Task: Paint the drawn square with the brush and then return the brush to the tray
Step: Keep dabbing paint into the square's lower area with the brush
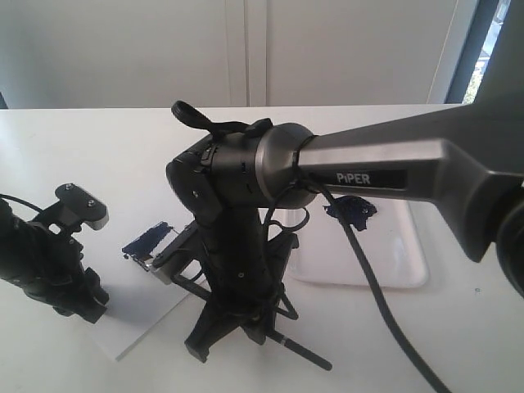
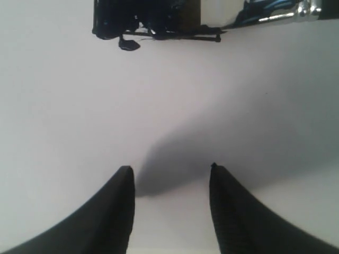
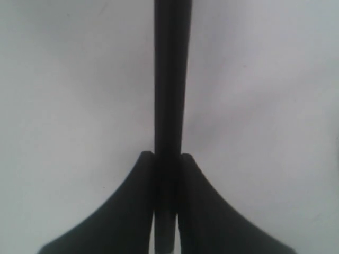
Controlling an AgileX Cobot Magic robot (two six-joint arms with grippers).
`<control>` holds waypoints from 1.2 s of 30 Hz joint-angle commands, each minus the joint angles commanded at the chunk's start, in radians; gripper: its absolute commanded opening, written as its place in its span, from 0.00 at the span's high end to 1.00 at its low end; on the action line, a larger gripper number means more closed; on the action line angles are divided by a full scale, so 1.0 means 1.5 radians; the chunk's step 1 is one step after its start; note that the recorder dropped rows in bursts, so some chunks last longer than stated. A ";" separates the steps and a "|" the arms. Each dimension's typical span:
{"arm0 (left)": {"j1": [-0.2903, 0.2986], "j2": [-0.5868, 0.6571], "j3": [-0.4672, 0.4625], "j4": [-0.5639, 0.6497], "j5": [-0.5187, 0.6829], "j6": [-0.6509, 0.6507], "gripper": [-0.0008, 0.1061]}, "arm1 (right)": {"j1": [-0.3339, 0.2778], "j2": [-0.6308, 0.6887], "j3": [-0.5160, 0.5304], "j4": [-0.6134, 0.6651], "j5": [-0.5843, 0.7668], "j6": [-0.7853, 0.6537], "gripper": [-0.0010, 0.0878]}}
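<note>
The drawn square (image 1: pixel 147 241) is a streaky dark navy patch on a white paper sheet. The brush (image 1: pixel 304 352) lies low and slanted, its silver ferrule (image 1: pixel 160 259) right beside the patch. Its black handle passes through my right gripper (image 1: pixel 246 332), which points down and is shut on it. In the right wrist view the handle (image 3: pixel 169 100) runs straight out from between the jaws of the right gripper (image 3: pixel 167 156). The white tray (image 1: pixel 401 274) sits behind to the right. My left gripper (image 1: pixel 86 307) rests low at the left, open and holding nothing (image 2: pixel 172 168).
A dark paint blob (image 1: pixel 350 210) lies at the tray's far edge. The paper sheet (image 1: pixel 151 323) has its near edge close to the left gripper. The right arm (image 1: pixel 385 160) spans the scene from the right, with a black cable (image 1: pixel 385 319) hanging below it.
</note>
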 joint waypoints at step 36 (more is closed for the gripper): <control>0.000 0.000 0.000 0.006 0.003 -0.003 0.53 | 0.000 -0.043 0.039 0.005 0.000 0.010 0.99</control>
